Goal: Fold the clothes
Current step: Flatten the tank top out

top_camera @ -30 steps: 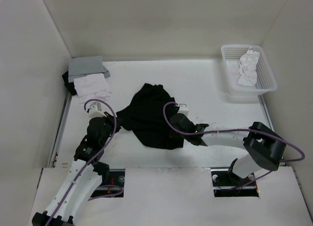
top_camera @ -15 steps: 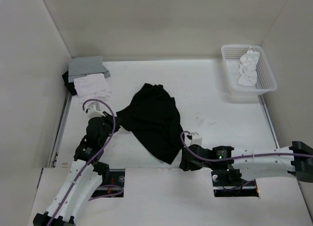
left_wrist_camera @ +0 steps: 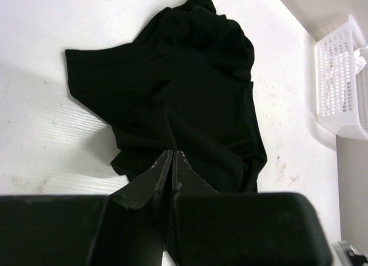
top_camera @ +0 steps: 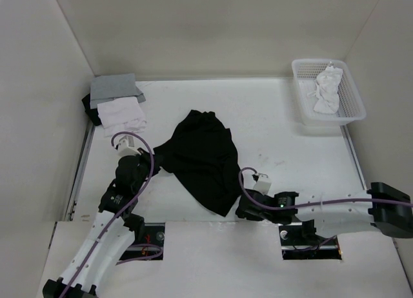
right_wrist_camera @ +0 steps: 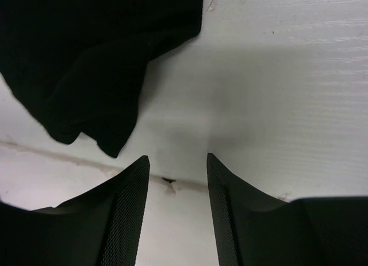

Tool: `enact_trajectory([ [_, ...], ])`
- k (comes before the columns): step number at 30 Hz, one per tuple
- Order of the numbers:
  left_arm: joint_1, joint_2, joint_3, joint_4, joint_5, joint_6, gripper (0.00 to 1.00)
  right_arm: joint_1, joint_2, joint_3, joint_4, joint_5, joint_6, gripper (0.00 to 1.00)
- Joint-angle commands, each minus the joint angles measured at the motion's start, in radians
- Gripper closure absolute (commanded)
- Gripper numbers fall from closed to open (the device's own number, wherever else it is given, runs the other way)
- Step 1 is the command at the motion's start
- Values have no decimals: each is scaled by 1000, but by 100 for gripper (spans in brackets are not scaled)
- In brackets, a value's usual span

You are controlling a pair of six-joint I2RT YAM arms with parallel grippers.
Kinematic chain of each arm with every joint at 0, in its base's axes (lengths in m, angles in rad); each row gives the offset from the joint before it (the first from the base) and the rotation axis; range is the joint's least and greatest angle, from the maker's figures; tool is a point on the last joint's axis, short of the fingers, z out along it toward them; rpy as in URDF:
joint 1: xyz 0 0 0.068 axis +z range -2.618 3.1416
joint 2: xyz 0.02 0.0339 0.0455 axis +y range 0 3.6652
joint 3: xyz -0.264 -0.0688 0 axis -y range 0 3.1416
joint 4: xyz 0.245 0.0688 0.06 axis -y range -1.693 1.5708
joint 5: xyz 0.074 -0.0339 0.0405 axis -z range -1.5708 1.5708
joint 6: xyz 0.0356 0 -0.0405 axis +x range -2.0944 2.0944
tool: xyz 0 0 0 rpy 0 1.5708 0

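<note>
Your left gripper (left_wrist_camera: 173, 154) has its jaws pressed together on the left edge of the black top (top_camera: 203, 159). Your right gripper (right_wrist_camera: 175, 162) has its jaws apart and holds nothing. It sits low, just beside the top's near right corner. The top lies in a bumpy heap in the middle of the desk (top_camera: 290, 137). No neat fold shows yet. I think you need to spread it flat first, then fold it.
</note>
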Motion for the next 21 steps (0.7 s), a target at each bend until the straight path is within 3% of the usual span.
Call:
enact_trajectory([
  [1, -11, -6, -13, 71, 15, -11, 99, 10, 95, 86, 97, 47, 19, 52],
  [9, -21, -12, -29, 82, 22, -21, 99, 30, 247, 194, 83, 70, 8, 55],
  [21, -12, -18, -22, 97, 31, -17, 98, 87, 473, 386, -188, 67, 46, 58],
])
